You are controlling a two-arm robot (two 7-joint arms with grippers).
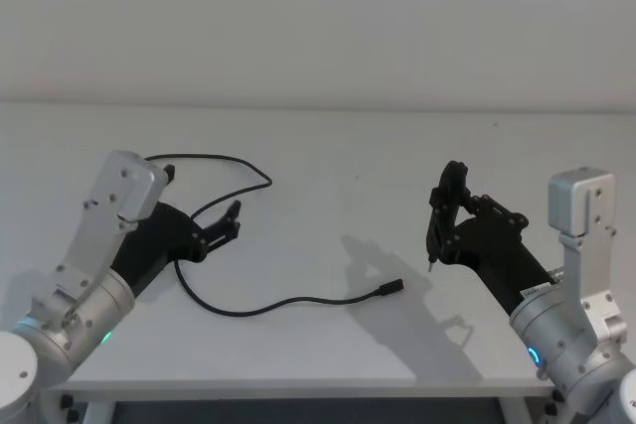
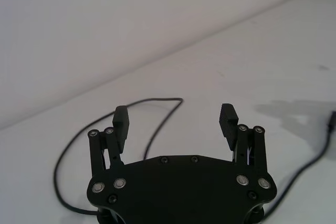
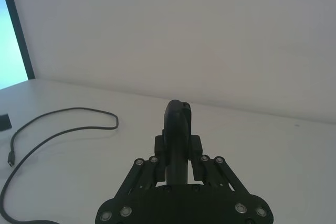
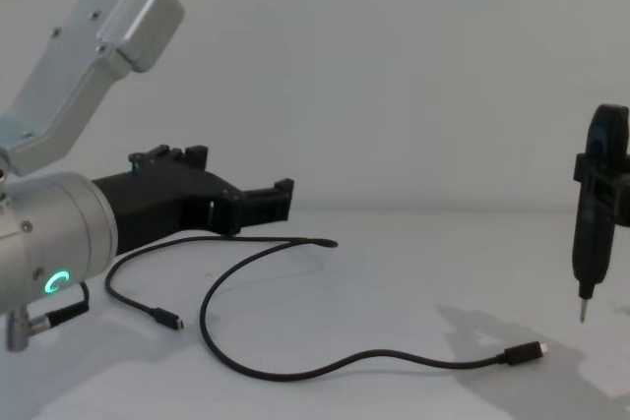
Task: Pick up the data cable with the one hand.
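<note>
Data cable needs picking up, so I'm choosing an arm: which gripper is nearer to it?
Left. The left gripper hovers open over the data cable's loop; the right gripper, holding a slim black tool, is off beyond its right plug.

A black data cable with metal-tipped plugs against a plain white table. The left gripper is matte black, on a silver arm with a glowing green ring. The right gripper is black too, like its metal-tipped tool.
</note>
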